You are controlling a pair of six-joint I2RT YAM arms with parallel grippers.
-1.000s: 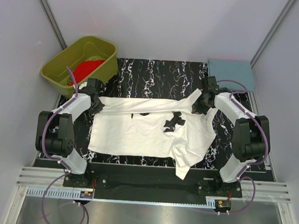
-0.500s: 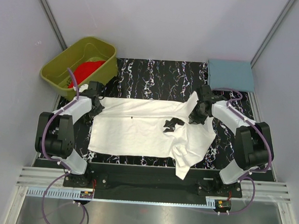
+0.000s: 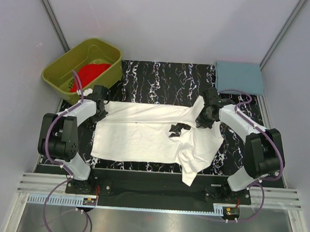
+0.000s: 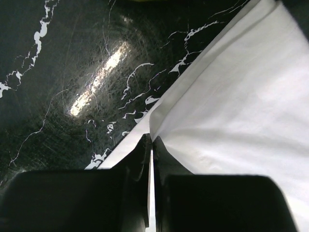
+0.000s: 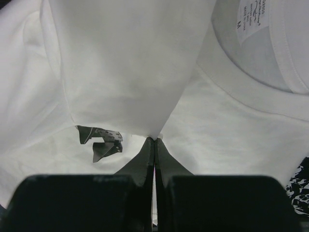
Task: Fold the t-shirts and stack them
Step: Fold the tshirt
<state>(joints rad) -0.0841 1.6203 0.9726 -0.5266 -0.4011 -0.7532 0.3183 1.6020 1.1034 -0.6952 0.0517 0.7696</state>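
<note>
White t-shirt: your white t-shirt lies spread across the middle of the marbled mat. Its far edge is pulled into a band running from 9 to 3 o'clock.
Near corner: at 5 o'clock the cloth is bunched, and a flap hangs past the mat's near edge.
Chest mark: the black chest mark sits just right of centre, creased by the fold.
Neck label: in the right wrist view the neck label shows at 1 o'clock, inside the collar.
Left gripper: your left gripper is at the shirt's 10 o'clock corner. The jaws are pressed together, with the white hem pinched between the tips.
Right gripper: your right gripper is at the shirt's 2 o'clock end. The jaws are closed tight on a fold of white cloth just beyond the chest mark.
Red t-shirt: the red t-shirt is crumpled inside the olive tub.
Olive tub: it sits at 10 o'clock, off the mat's far-left corner.
Blue cloth: a folded blue cloth lies flat at 2 o'clock, at the mat's far-right corner.
</note>
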